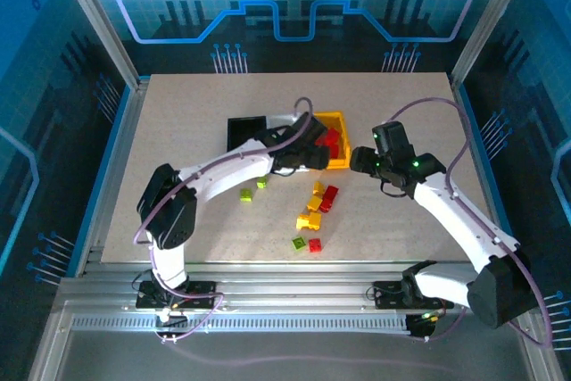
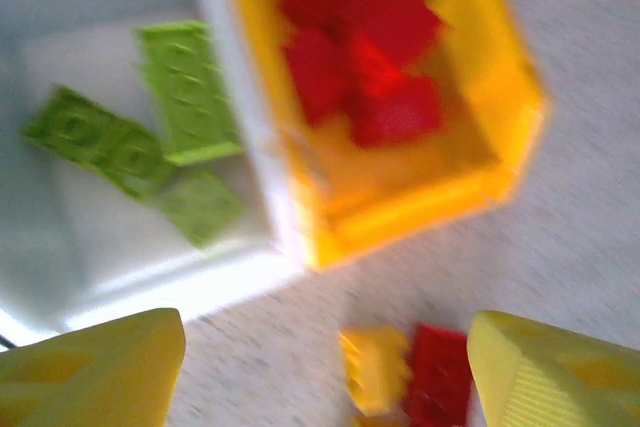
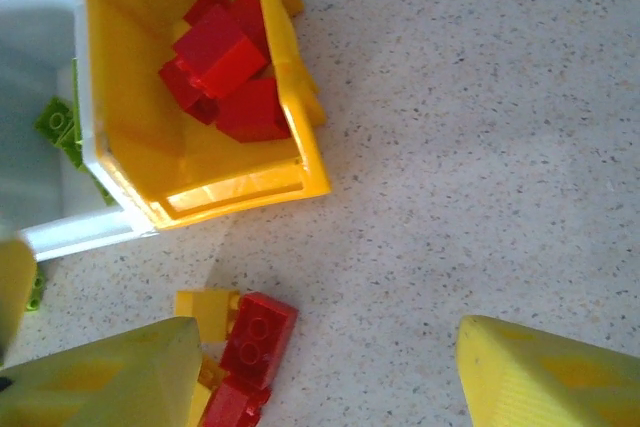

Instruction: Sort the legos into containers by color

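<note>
Legos lie loose on the bench in the top view, red, yellow and green ones scattered between the two arms. We see the black bin at the far middle and the yellow bin to its right, with red legos inside. The left gripper hangs at the yellow bin's near left corner. The right gripper sits just right of that bin. We cannot read how the jaws stand from up here.

Left wrist view, blurred: we see the left gripper open, yellow fingers wide apart, nothing between them. The white bin holds three green legos and sits against the yellow bin, which holds red legos. A yellow lego and a red lego lie side by side on the bench, close to the yellow bin.

Right wrist view: the right gripper is open too, fingers well apart, holding nothing. We see the yellow bin with red legos piled in it. The white bin sits against its left side with a green lego inside. A red lego touches a yellow lego on the bench near the left finger.
</note>
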Action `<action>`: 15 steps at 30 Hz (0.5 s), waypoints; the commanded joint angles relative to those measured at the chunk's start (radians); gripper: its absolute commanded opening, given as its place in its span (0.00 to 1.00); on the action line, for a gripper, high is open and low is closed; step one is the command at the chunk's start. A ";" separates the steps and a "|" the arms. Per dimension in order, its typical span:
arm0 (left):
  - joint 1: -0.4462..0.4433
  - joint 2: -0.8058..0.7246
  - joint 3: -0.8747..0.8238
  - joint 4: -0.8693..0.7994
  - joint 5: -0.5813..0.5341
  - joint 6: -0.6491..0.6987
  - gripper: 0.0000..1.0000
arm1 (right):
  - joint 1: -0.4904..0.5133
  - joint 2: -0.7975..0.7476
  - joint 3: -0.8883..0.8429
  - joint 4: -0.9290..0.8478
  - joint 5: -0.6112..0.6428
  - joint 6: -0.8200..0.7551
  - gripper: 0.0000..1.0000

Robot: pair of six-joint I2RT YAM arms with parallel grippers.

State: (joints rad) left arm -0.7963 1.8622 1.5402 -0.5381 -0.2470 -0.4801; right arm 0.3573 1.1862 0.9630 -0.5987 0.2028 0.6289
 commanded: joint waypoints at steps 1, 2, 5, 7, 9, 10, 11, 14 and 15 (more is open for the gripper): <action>-0.050 0.027 -0.031 -0.057 0.070 0.048 0.71 | -0.033 -0.036 -0.021 -0.010 -0.022 0.011 0.69; -0.059 0.042 -0.030 -0.057 0.066 0.049 0.70 | -0.038 -0.040 -0.023 -0.010 -0.023 0.011 0.69; -0.060 0.098 -0.015 -0.040 0.067 0.043 0.66 | -0.052 -0.059 -0.025 -0.016 -0.026 0.008 0.69; -0.054 0.138 0.003 -0.036 0.059 0.035 0.65 | -0.061 -0.072 -0.024 -0.024 -0.026 0.005 0.69; -0.040 0.162 0.005 -0.029 0.048 0.016 0.63 | -0.066 -0.085 -0.024 -0.032 -0.025 0.002 0.69; -0.030 0.166 -0.002 -0.016 0.053 0.007 0.62 | -0.070 -0.092 -0.026 -0.035 -0.028 -0.001 0.70; -0.023 0.169 -0.012 -0.004 0.052 0.001 0.62 | -0.074 -0.098 -0.024 -0.038 -0.028 -0.001 0.70; -0.009 0.182 -0.031 0.022 0.060 -0.003 0.62 | -0.083 -0.113 -0.032 -0.036 -0.031 -0.003 0.70; -0.010 0.189 -0.033 0.028 0.064 -0.002 0.62 | -0.086 -0.113 -0.035 -0.036 -0.035 -0.003 0.70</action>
State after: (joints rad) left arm -0.8139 2.0434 1.5227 -0.5369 -0.1963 -0.4713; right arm 0.2909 1.0939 0.9459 -0.6136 0.1780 0.6281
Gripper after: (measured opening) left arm 0.622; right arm 0.696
